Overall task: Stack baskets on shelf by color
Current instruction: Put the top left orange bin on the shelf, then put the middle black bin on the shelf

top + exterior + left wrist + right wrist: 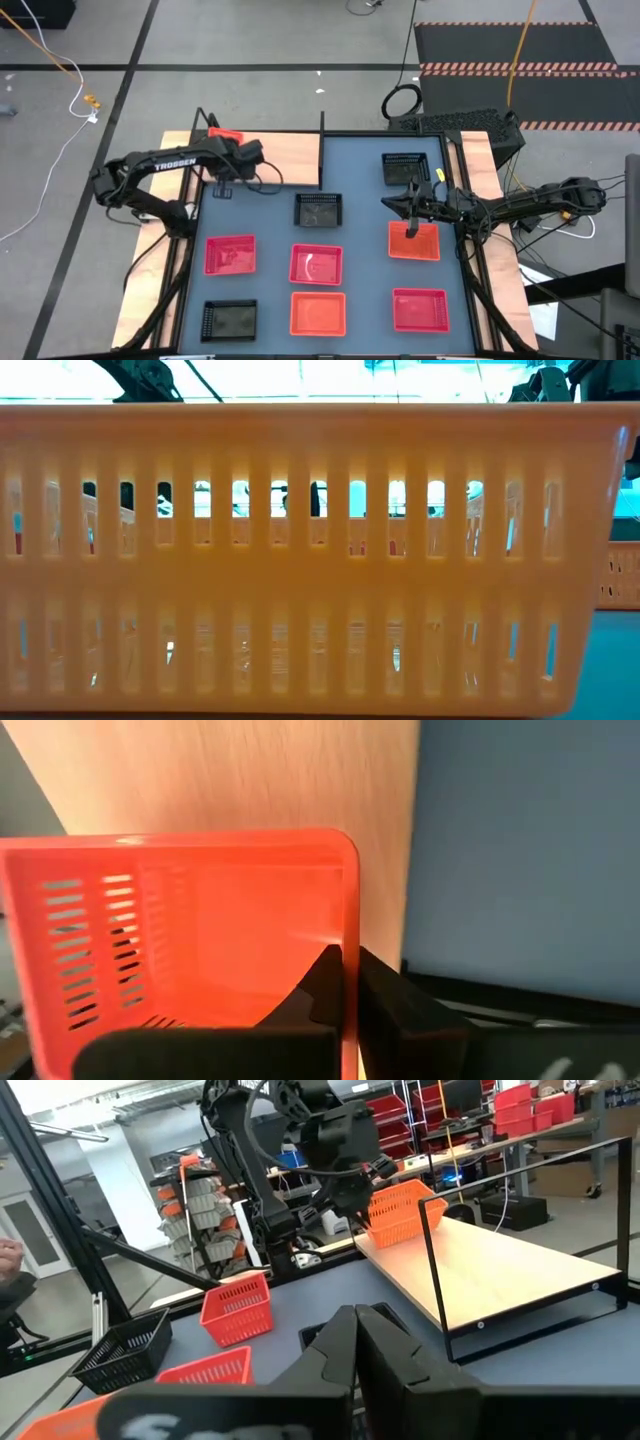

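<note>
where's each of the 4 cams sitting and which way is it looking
high view: above the table, looking straight down; both arms show, left gripper at the shelf, right gripper over an orange basket.
low view: at tabletop height, looking level; an orange basket wall fills it.
left wrist view: past its own fingers, shut on an orange basket's rim above the shelf.
right wrist view: past its own shut fingers, across the table to the shelf.
shared: the right wrist view and high view both show the left gripper holding the basket over the shelf.

Yellow cable point(46, 48) on the floor, far left. Striped black floor mat point(520, 50), far right. Red storage bins point(400, 1112) on distant racks.
</note>
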{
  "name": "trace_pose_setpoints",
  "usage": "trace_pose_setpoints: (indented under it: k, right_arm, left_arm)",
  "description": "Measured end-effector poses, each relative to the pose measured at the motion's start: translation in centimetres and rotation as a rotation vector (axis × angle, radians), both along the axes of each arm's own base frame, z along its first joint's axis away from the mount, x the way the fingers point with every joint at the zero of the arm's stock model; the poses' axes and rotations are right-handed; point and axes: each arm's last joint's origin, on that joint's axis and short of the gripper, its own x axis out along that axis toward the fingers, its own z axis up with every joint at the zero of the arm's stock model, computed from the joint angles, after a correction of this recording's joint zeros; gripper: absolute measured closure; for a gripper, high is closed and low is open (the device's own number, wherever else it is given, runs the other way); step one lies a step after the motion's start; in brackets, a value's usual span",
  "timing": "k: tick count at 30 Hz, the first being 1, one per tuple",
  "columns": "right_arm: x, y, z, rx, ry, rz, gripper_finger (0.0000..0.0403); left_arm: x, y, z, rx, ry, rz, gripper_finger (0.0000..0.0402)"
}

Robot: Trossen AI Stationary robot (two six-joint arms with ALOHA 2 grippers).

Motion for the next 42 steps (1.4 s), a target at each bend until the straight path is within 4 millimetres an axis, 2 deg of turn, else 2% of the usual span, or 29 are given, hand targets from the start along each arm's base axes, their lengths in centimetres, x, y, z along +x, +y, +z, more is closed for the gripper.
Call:
trace_pose_setpoints:
  k: [6, 12, 17, 20, 26, 33, 38, 42]
  right_arm:
    - [0.0, 0.0, 0.0, -0.004, 0.001, 0.0, 0.0403]
    - [0.0, 0.0, 0.0, -0.015, -0.001, -0.001, 0.0398]
    - [0.0, 0.0, 0.1, -0.015, -0.005, -0.001, 0.0383]
    - [0.0, 0.0, 0.1, -0.013, -0.006, -0.001, 0.0374]
    - [0.0, 0.0, 0.1, -0.01, -0.013, -0.001, 0.0361]
    - [0.0, 0.0, 0.2, 0.002, -0.026, -0.011, 0.0358]
    - [-0.1, -0.2, 0.2, 0.004, -0.024, -0.06, 0.0358]
    - [-0.1, -0.2, 0.2, 0.004, -0.027, -0.056, 0.0358]
  left_arm:
    - [-0.4, 0.4, 0.0, -0.04, -0.004, 0.0, 0.0367]
    - [-0.4, 0.4, 0.0, -0.037, -0.006, 0.007, 0.0367]
    - [-0.4, 0.5, 0.0, 0.018, -0.02, 0.102, 0.0357]
    - [-0.6, 0.5, 0.0, 0.066, -0.022, 0.184, 0.0338]
    - [-1.2, -0.1, 0.8, 0.066, -0.011, 0.205, 0.028]
    - [-1.2, -1.7, 4.0, 0.115, -0.114, 0.214, 0.0217]
    - [0.0, -3.5, 6.7, 0.085, -0.279, 0.162, 0.0207]
    - [1.4, -5.5, 8.2, 0.053, -0.339, 0.001, 0.0206]
